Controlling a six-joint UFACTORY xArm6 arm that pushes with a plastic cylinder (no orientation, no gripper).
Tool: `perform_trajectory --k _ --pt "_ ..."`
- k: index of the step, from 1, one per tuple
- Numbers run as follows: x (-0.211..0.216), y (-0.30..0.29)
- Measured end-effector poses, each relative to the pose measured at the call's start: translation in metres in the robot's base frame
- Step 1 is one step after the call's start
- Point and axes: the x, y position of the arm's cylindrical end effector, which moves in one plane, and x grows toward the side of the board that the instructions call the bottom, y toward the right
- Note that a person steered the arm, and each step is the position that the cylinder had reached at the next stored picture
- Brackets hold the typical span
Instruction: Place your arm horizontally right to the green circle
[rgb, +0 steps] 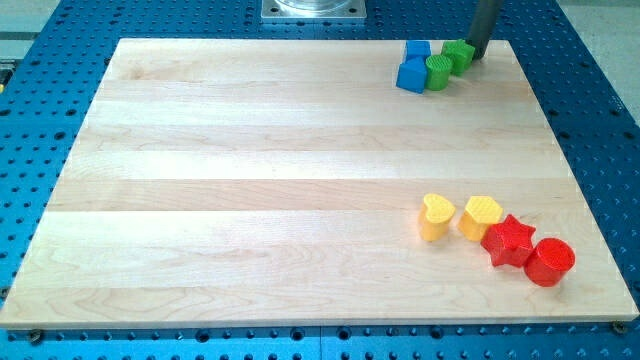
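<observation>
The green circle (438, 71) is a short green cylinder near the view's top right on the wooden board (250, 180). A second green block (459, 54), of unclear shape, touches it on its upper right. Two blue blocks sit on its left: one (411, 75) touching it and one (417, 50) just above. My tip (477, 57) is the lower end of the dark rod, touching the right side of the second green block, up and to the right of the green circle.
At the view's lower right lie a yellow heart (436, 216), a yellow block (480, 217), a red star (509, 240) and a red cylinder (549, 262), in a row. A metal base plate (313, 9) shows at the view's top.
</observation>
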Motion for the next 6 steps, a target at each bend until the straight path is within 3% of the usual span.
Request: perform_trajectory --k 3,4,6 --pt "0.008 0.022" --pt "0.043 0.049" --pt "0.055 0.059"
